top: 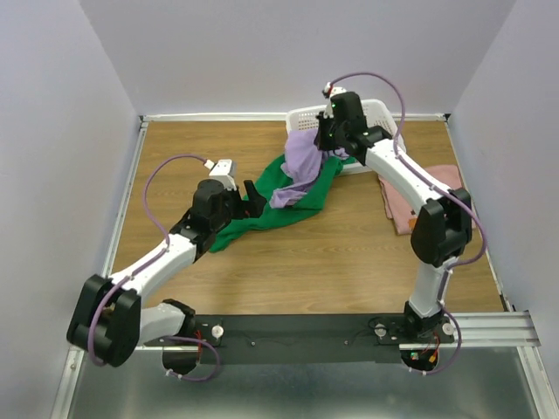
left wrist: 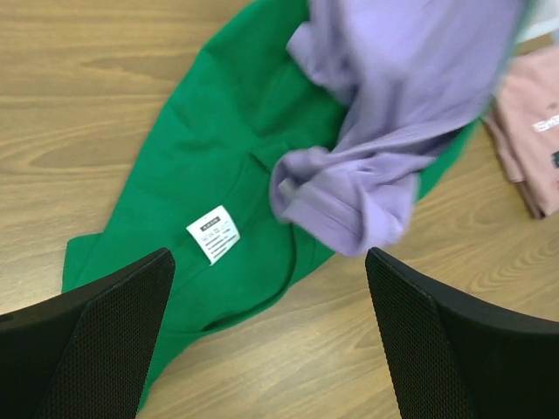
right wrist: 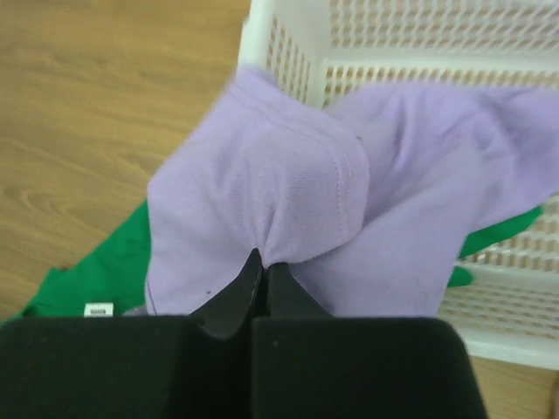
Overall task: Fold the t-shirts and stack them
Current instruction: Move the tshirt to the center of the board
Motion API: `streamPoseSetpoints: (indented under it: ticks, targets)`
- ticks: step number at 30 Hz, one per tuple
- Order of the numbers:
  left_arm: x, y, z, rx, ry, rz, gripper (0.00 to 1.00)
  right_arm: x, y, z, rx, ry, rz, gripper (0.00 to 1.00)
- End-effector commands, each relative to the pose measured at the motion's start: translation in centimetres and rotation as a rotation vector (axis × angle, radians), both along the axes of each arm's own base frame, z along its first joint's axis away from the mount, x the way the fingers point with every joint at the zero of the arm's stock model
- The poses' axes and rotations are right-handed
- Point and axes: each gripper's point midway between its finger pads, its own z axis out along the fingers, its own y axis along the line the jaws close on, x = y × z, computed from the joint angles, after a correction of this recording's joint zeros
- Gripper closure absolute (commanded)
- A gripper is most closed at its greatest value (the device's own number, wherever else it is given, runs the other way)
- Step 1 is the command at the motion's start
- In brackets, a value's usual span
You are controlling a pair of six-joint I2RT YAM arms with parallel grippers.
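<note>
Three t-shirts out, two overlapping: the lavender shirt hangs over the green shirt.
The right claw is clenched on a pinch of lavender shirt at 12 o'clock by the basket, holding it high, probably to peel it clear of the green shirt sprawled mid-counter. The left claw hovers released at 9 o'clock, likely ready to pin the green. The pink shirt lies at 3 o'clock and looks folded.

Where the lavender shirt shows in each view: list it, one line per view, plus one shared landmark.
Top external: lavender shirt centre, held by the right gripper, in front of the white basket.
Left wrist: lavender shirt upper right, lying over the green shirt.
Right wrist: lavender shirt centre, pinched in the shut right gripper.
Shared landmark: the green shirt beneath it.
</note>
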Motion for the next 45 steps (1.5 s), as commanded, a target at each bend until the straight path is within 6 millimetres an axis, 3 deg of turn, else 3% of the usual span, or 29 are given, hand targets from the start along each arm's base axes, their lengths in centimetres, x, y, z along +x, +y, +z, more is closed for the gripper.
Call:
streamPoseSetpoints:
  ticks: [1, 2, 4, 5, 6, 8, 9, 10, 12, 16, 19, 20, 23, 25, 28, 29, 32, 33, 35, 36, 38, 40, 43, 45]
  targets:
    - [2.0, -0.5, -0.4, 0.019, 0.010, 0.027, 0.02, 1.8, -3.4, 12.7, 0.009, -0.313, -0.128, 0.99]
    - [2.1, -0.8, -1.6, 0.031, 0.047, 0.018, 0.02, 2.1, -4.3, 14.1, -0.003, -0.349, -0.176, 0.99]
    - [2.8, -1.2, -1.9, 0.035, 0.074, 0.023, 0.02, 2.4, -5.4, 15.0, -0.017, -0.377, -0.232, 0.99]
    - [3.0, -1.2, -2.4, 0.044, 0.097, 0.027, 0.02, 2.7, -5.6, 15.6, -0.011, -0.394, -0.242, 0.99]
    - [3.0, -1.2, -4.5, 0.080, 0.163, 0.029, 0.02, 2.8, -5.6, 15.9, -0.004, -0.399, -0.249, 0.99]
    - [3.5, -1.5, -5.1, 0.104, 0.198, 0.022, 0.02, 3.1, -5.5, 16.3, 0.008, -0.408, -0.246, 0.99]
    - [3.0, -1.2, -7.4, 0.146, 0.274, 0.023, 0.02, 3.2, -5.6, 16.4, 0.006, -0.410, -0.255, 0.99]
    - [3.4, -1.4, -7.6, 0.160, 0.288, 0.020, 0.02, 3.5, -6.0, 16.5, 0.003, -0.416, -0.282, 0.99]
    - [2.6, -0.8, -10.3, 0.217, 0.388, 0.022, 0.02, 4.1, -6.8, 16.9, 0.014, -0.426, -0.322, 0.99]
    - [1.5, -0.3, -12.7, 0.261, 0.471, 0.023, 0.08, 5.2, -8.5, 18.4, 0.065, -0.451, -0.383, 0.99]
    - [0.4, 0.3, -13.4, 0.255, 0.501, 0.041, 0.30, 5.9, -9.2, 20.3, 0.105, -0.487, -0.405, 0.99]
    - [0.2, 0.4, -13.5, 0.254, 0.505, 0.043, 0.43, 6.1, -9.5, 20.9, 0.111, -0.499, -0.411, 0.99]
    - [-0.5, 1.8, -14.0, 0.286, 0.529, 0.084, 0.62, 6.7, -9.8, 23.0, 0.135, -0.543, -0.419, 0.99]
    - [-1.0, 2.5, -14.3, 0.301, 0.543, 0.100, 0.69, 6.8, -10.0, 23.8, 0.147, -0.559, -0.425, 0.99]
    - [-1.5, 4.2, -13.4, 0.289, 0.527, 0.178, 0.86, 7.3, -10.3, 24.6, 0.163, -0.578, -0.436, 0.99]
    - [-1.3, 5.3, -12.3, 0.268, 0.501, 0.219, 0.87, 7.6, -10.5, 24.3, 0.159, -0.575, -0.440, 0.99]
    - [-2.0, 7.5, -11.4, 0.239, 0.494, 0.298, 0.94, 8.1, -10.6, 23.5, 0.157, -0.562, -0.448, 0.99]
    - [-2.1, 8.3, -9.9, 0.223, 0.459, 0.330, 0.96, 8.4, -10.6, 22.8, 0.154, -0.549, -0.447, 0.99]
    - [-2.5, 9.7, -8.8, 0.196, 0.434, 0.379, 1.00, 8.6, -10.2, 21.7, 0.153, -0.526, -0.432, 0.99]
    - [-2.7, 10.1, -7.0, 0.172, 0.385, 0.400, 1.00, 8.7, -10.0, 21.0, 0.152, -0.512, -0.424, 0.99]
    - [-3.1, 10.5, -5.4, 0.141, 0.344, 0.422, 1.00, 9.0, -9.5, 17.8, 0.133, -0.448, -0.409, 0.99]
    - [-3.4, 11.0, -2.5, 0.105, 0.279, 0.447, 1.00, 9.0, -9.3, 15.1, 0.114, -0.397, -0.403, 0.99]
    - [-3.8, 11.9, 1.5, 0.066, 0.194, 0.489, 1.00, 8.2, -8.5, 8.6, 0.088, -0.260, -0.358, 0.99]
    - [-4.0, 12.5, 3.5, 0.058, 0.150, 0.510, 1.00, 7.7, -8.1, 5.9, 0.087, -0.199, -0.349, 0.99]
